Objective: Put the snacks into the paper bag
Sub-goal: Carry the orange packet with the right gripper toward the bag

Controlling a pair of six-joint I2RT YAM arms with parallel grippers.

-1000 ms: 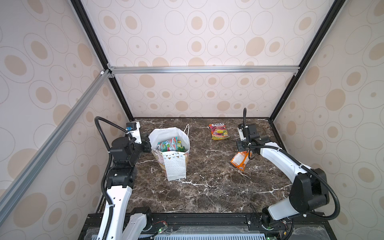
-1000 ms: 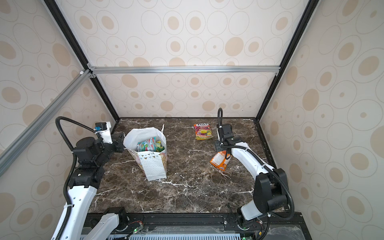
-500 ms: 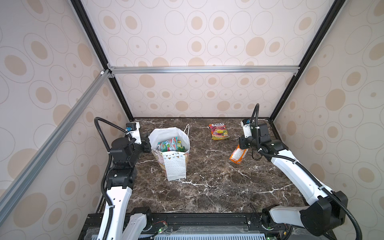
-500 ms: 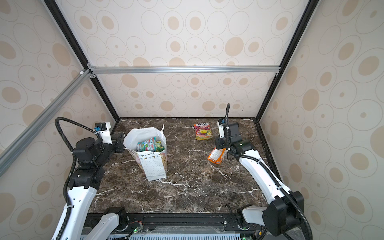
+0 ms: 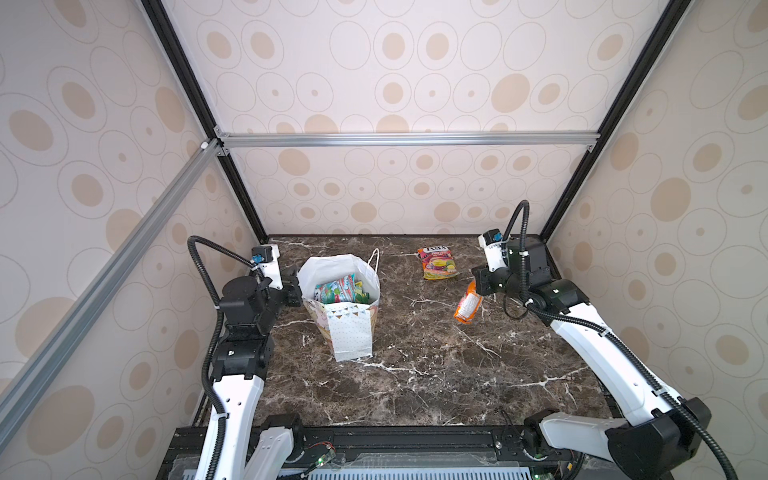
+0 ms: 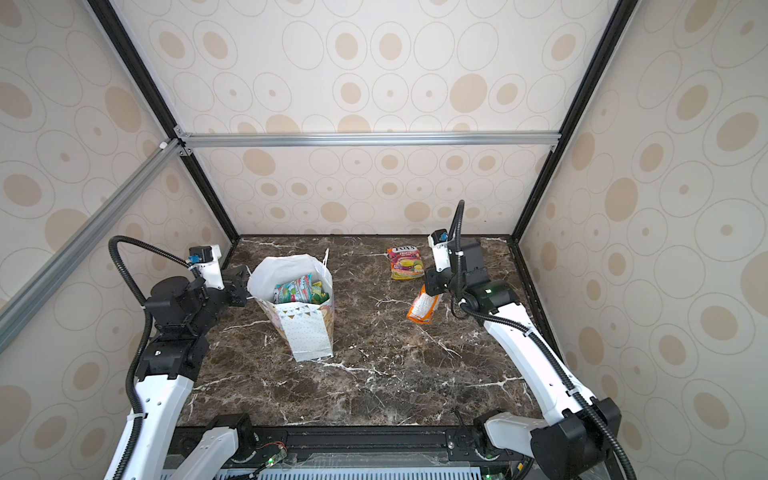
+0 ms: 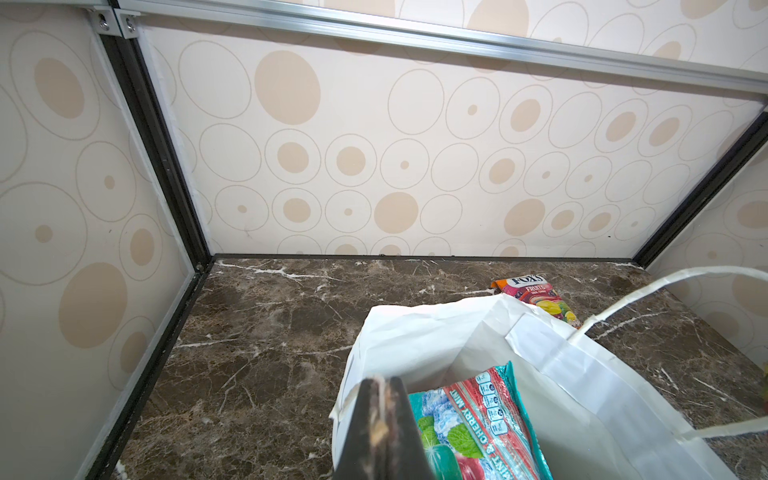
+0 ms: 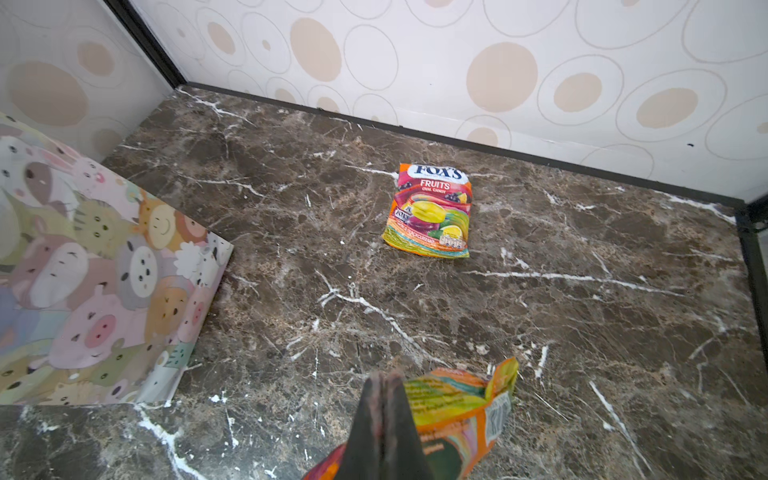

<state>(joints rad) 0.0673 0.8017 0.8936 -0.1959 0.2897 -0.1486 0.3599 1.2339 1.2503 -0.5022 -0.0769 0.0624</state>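
The white dotted paper bag (image 5: 350, 332) (image 6: 311, 332) stands open at the table's left, with several snacks (image 5: 341, 291) (image 7: 478, 419) inside. My left gripper (image 5: 296, 286) (image 7: 380, 380) is shut on the bag's left rim (image 7: 353, 395). My right gripper (image 5: 478, 286) (image 8: 382, 376) is shut on an orange snack pouch (image 5: 467, 306) (image 6: 422, 308) (image 8: 457, 411), which hangs tilted above the table, right of the bag. Another orange-pink "FOX'S" pouch (image 5: 438, 262) (image 6: 405, 262) (image 8: 432, 212) lies flat near the back wall.
The dark marble table (image 5: 415, 374) is closed in by patterned walls, with black frame posts at the back corners (image 5: 249, 208). The bag's cord handle (image 7: 665, 286) arches over its right side. The bag's animal-print side (image 8: 104, 270) faces my right gripper.
My right arm has risen and straightened, carrying the orange pouch up and slightly left. The left arm and the bag have not moved.
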